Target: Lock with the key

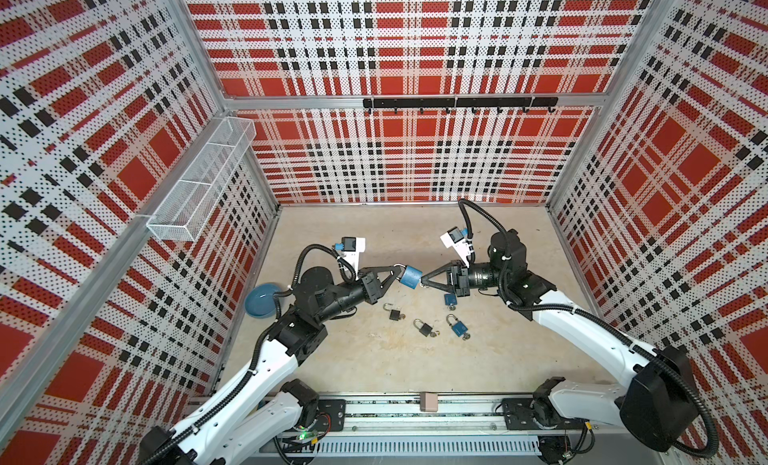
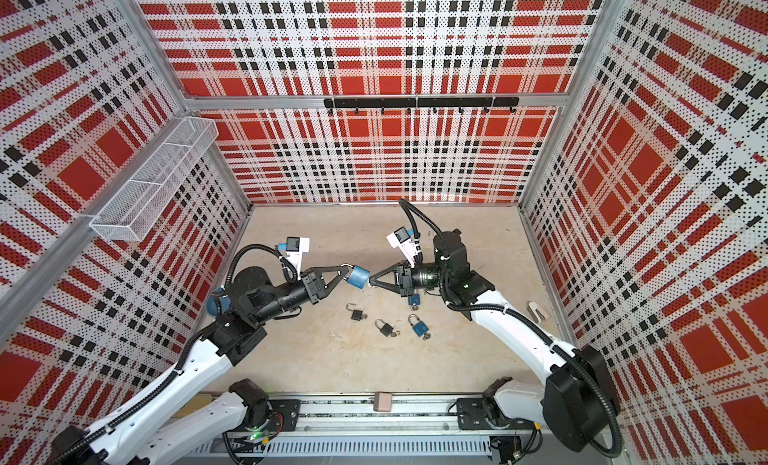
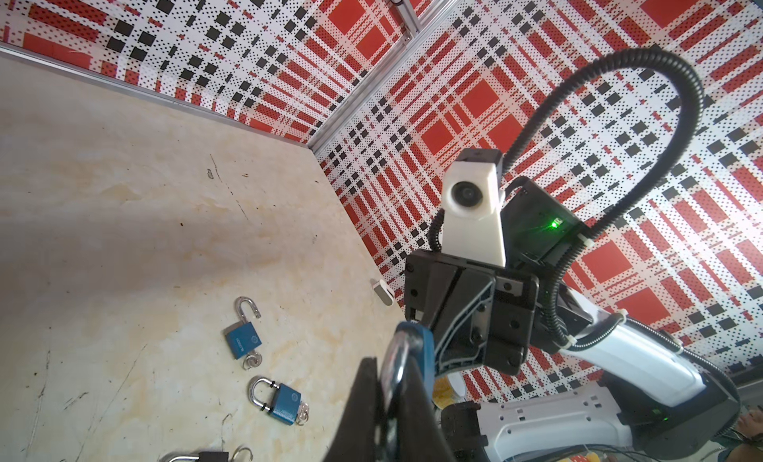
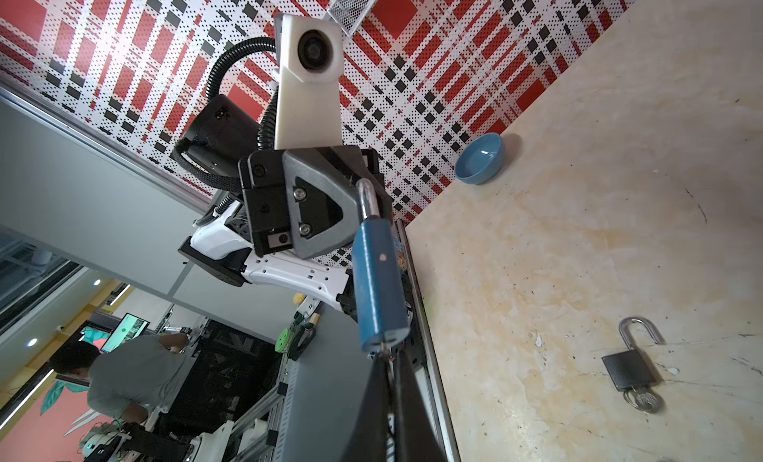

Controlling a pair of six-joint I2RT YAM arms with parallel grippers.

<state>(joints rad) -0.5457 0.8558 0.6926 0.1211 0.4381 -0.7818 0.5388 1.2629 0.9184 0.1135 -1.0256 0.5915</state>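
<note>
Above the table (image 1: 478, 359), well apart from the blue bowl (image 1: 259, 303) and farther from the wall than it, a blue padlock (image 1: 410, 276) hangs in the air between the two arms. The left gripper (image 1: 398, 269) is clamped on the padlock's steel loop (image 4: 366, 204). The right gripper (image 1: 424, 281) has its jaws drawn together at the keyhole end, apparently pinching the key (image 1: 421, 281), of which only a sliver shows. Whether the loop is pushed fully home in the body cannot be told.

The main risk is twist. The padlock is held only by a thin round bar, so turning the key could swing the whole body round in the left jaws instead of working the cylinder. The pinch on the key is also shallow, so it may slip, or the key may pull out. If the loop is not seated, a turn would lock nothing. Anything dropped would land among the spare padlocks (image 1: 424, 328), lying farther from the bowl than the held one.
</note>
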